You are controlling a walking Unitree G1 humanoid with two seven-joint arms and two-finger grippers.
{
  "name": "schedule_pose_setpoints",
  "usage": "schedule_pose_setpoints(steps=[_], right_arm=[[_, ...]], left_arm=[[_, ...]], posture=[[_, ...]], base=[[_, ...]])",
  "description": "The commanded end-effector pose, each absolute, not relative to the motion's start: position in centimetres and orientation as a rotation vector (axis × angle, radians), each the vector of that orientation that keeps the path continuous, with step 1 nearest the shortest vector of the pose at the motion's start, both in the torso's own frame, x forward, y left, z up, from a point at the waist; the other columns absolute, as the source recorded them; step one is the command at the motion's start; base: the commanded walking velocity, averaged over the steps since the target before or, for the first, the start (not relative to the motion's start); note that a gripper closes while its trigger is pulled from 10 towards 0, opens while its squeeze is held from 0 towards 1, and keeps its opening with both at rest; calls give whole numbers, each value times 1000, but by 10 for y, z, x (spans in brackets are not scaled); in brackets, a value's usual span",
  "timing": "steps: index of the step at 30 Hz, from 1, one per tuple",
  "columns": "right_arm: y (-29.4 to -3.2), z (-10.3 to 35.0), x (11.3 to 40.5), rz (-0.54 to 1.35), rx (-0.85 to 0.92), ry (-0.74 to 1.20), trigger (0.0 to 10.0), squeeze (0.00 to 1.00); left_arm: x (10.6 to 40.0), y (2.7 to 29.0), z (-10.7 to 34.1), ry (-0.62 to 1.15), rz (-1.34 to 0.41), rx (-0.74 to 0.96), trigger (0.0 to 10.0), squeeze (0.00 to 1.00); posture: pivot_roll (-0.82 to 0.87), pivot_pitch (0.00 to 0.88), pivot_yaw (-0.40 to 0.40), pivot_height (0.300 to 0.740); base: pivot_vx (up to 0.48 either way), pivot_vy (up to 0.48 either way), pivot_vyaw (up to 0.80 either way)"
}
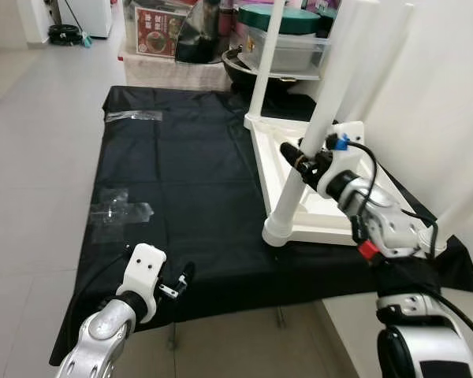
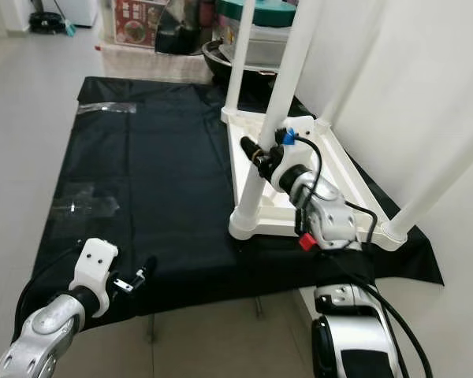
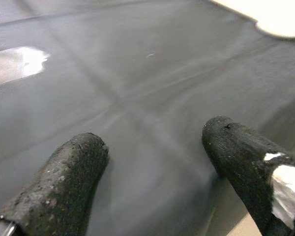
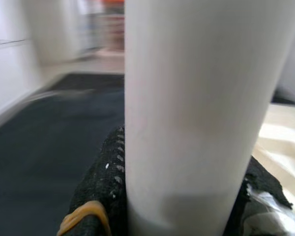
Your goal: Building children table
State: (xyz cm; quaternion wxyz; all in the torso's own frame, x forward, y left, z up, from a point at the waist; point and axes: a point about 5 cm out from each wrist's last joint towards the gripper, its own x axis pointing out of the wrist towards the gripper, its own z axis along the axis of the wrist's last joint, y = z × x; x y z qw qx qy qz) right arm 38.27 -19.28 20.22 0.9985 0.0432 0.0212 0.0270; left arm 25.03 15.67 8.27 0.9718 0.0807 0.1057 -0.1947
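Note:
A white children's table lies upside down, its tabletop [image 1: 331, 209] resting on a black sheet [image 1: 181, 181] on a work table. Its white legs stand up from the corners. My right gripper [image 1: 296, 157] is shut on the near-left leg [image 1: 319, 118], about a third of the way up; in the right wrist view the leg [image 4: 196, 113] sits between my black fingers [image 4: 101, 191]. My left gripper [image 1: 181, 279] hovers low over the sheet's near edge, open, with nothing between its fingers [image 3: 64, 187].
Clear plastic wrap [image 1: 118, 209] and a strip of tape [image 1: 134, 116] lie on the sheet's left side. Boxes, a pot and a green-lidded container [image 1: 288, 35] crowd the far end. A white wall [image 1: 449, 87] runs along the right. Grey tiled floor [image 1: 39, 142] lies to the left.

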Motion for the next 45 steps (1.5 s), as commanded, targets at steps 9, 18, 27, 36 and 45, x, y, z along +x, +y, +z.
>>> schedule_pose_setpoints(steps=[9, 18, 27, 36, 45], right_arm=[[-216, 135, 343, -492, 82, 242, 0, 0], [-178, 158, 355, -306, 16, 137, 10000, 267], [-181, 209, 366, 24, 103, -75, 10000, 0], [-153, 194, 328, 905, -214, -19, 0, 0], [-171, 161, 360, 434, -150, 184, 0, 0]], left_arm=[[250, 157, 81, 231, -401, 177, 10000, 0], [252, 154, 81, 227, -402, 174, 10000, 0], [251, 157, 80, 229, -393, 174, 10000, 0], [253, 156, 82, 223, -401, 175, 10000, 0], [250, 157, 81, 228, -399, 177, 10000, 0]], posture=[[61, 0, -152, 740], [66, 0, -158, 740], [62, 0, -160, 740], [67, 0, -160, 740], [68, 0, -153, 740]], base=[[0, 0, 0], [0, 0, 0], [0, 0, 0], [0, 0, 0], [0, 0, 0]])
